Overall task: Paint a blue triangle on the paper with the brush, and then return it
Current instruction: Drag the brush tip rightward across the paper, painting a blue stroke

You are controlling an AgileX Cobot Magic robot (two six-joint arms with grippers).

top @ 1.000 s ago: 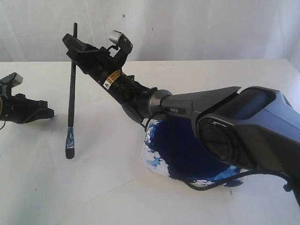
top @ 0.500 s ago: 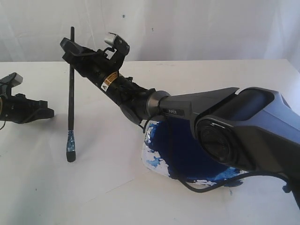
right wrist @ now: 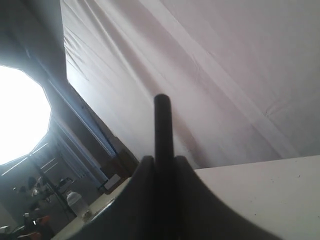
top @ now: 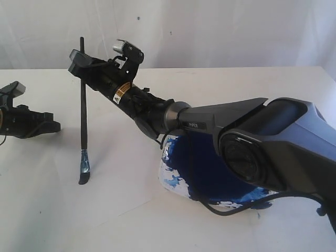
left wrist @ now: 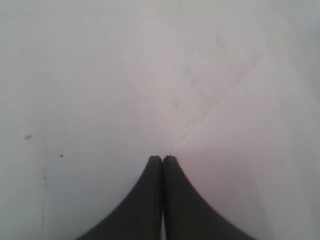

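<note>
My right gripper reaches across to the left and is shut on the brush, which stands almost upright. The brush's black handle sticks up between the jaws in the right wrist view. Its blue-stained bristle tip is bent against the white paper. No blue triangle or stroke shows on the sheet. My left gripper rests low at the far left, shut and empty, its fingertips close to a corner of the paper.
A white dish holding a large dark navy paint pool sits under my right arm, right of the paper. A black cable loops along the dish's front. A white curtain hangs behind the table.
The right gripper has lowered and tipped the brush a little to the right. The bristle tip, hanging just above the surface before, now presses bent onto the paper. The left arm has not moved.
</note>
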